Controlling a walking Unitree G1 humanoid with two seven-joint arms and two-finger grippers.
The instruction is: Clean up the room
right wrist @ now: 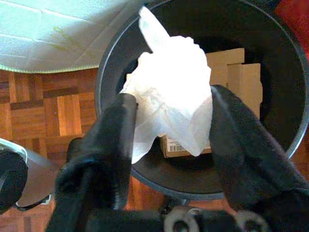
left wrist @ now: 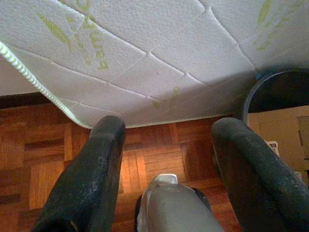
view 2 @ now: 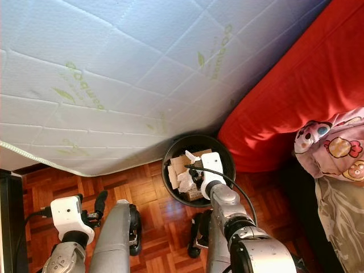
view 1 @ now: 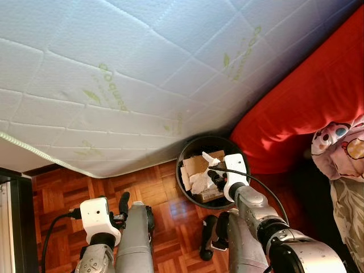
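A round black waste bin (view 1: 187, 149) stands on the parquet floor against the mattress edge, holding cardboard pieces (view 1: 196, 164) and paper. My right gripper (view 1: 214, 177) hangs over the bin's near side, shut on a crumpled white tissue (right wrist: 174, 72) that bulges between both fingers above the cardboard (right wrist: 236, 72). My left gripper (left wrist: 169, 130) is low at the left, above the floor, open and holding nothing.
A white quilted mattress (view 1: 142, 74) overhangs the floor across the back. A red cover (view 1: 307, 102) lies right of the bin, with a cartoon-print cloth (view 1: 341, 148) at the far right. Dark furniture (view 1: 11, 216) borders the left edge. Bare parquet (view 1: 159, 187) lies left of the bin.
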